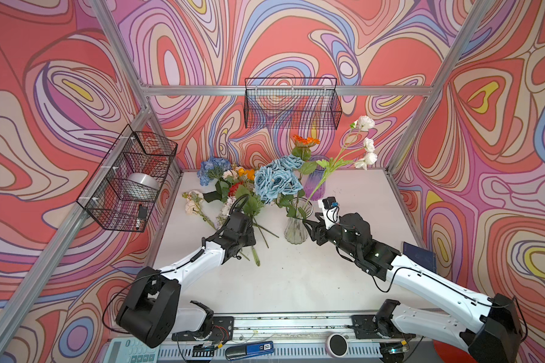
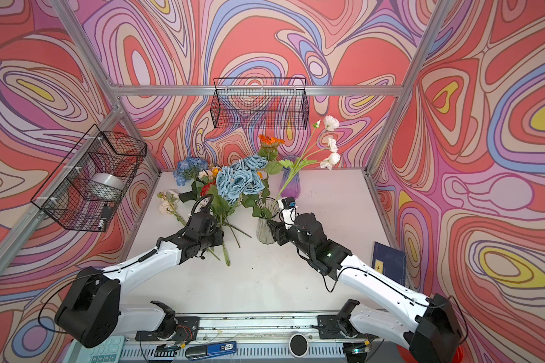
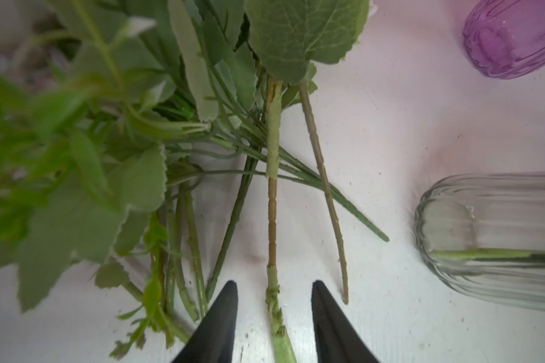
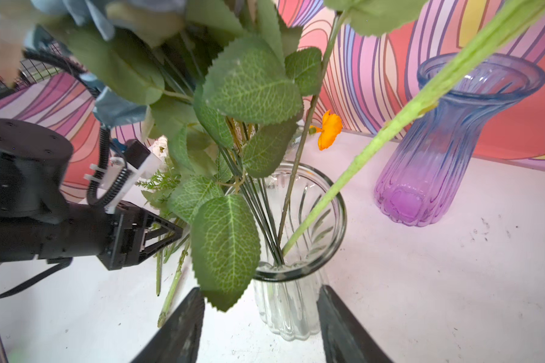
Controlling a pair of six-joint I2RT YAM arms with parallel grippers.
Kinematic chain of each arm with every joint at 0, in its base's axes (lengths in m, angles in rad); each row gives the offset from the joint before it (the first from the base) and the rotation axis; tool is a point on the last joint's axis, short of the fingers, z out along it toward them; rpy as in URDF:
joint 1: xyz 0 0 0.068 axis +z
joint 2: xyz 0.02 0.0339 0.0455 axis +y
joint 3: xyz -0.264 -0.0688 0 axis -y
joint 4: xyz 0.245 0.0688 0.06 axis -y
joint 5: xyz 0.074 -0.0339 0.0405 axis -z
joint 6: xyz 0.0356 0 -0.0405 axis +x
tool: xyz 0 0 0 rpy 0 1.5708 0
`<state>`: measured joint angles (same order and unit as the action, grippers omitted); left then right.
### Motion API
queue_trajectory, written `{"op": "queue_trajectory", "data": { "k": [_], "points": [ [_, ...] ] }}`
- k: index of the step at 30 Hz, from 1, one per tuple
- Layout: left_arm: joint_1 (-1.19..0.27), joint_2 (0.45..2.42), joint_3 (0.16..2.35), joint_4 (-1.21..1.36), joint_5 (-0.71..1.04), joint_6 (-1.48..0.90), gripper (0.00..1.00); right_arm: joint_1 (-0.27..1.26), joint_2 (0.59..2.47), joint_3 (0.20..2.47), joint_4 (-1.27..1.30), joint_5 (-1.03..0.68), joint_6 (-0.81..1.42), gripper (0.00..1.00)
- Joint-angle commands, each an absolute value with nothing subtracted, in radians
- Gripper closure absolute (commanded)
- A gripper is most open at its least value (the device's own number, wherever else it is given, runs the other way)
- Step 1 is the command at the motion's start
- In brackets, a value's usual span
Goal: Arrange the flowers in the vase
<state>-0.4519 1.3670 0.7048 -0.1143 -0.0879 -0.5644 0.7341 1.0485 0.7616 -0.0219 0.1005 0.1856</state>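
The clear ribbed vase (image 1: pixel 296 226) (image 4: pixel 290 308) stands mid-table and holds blue roses (image 1: pixel 274 182), an orange flower (image 1: pixel 306 140) and a long white-headed stem (image 1: pixel 365 141) that leans right. More flowers (image 1: pixel 230 188) lie in a pile to its left, stems pointing forward. My left gripper (image 3: pixel 274 282) is low over those stems and open. One thick green-brown stem (image 3: pixel 272 220) runs between its fingers with a gap on each side. My right gripper (image 4: pixel 261 288) (image 1: pixel 310 228) is open and close to the clear vase's upper part. Both fingers stand clear of the glass.
A purple vase (image 1: pixel 315 180) (image 4: pixel 438 176) stands empty behind the clear one. Wire baskets hang on the back wall (image 1: pixel 291 103) and the left wall (image 1: pixel 129 179), the left one holding a tape roll. A dark blue book (image 1: pixel 419 257) leans at the table's right edge.
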Motion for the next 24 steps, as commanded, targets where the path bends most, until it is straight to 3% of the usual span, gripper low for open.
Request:
{"op": "queue_trajectory", "data": {
  "k": [1, 7, 16, 24],
  "points": [
    [-0.451, 1.433, 0.739, -0.041, -0.128, -0.554, 0.59, 0.734, 1.023, 0.759, -0.017, 0.114, 0.208, 0.4],
    [-0.443, 1.564, 0.79, -0.003, -0.131, -0.564, 0.69, 0.734, 1.001, 0.756, -0.029, 0.103, 0.218, 0.4],
    [-0.441, 1.594, 0.811, -0.024, -0.132, -0.55, 1.0, 0.734, 0.952, 0.744, -0.049, 0.132, 0.214, 0.4],
    [-0.44, 1.413, 0.809, -0.132, -0.211, -0.469, 1.0, 0.735, 0.954, 0.755, -0.029, 0.142, 0.201, 0.4]
  ]
}}
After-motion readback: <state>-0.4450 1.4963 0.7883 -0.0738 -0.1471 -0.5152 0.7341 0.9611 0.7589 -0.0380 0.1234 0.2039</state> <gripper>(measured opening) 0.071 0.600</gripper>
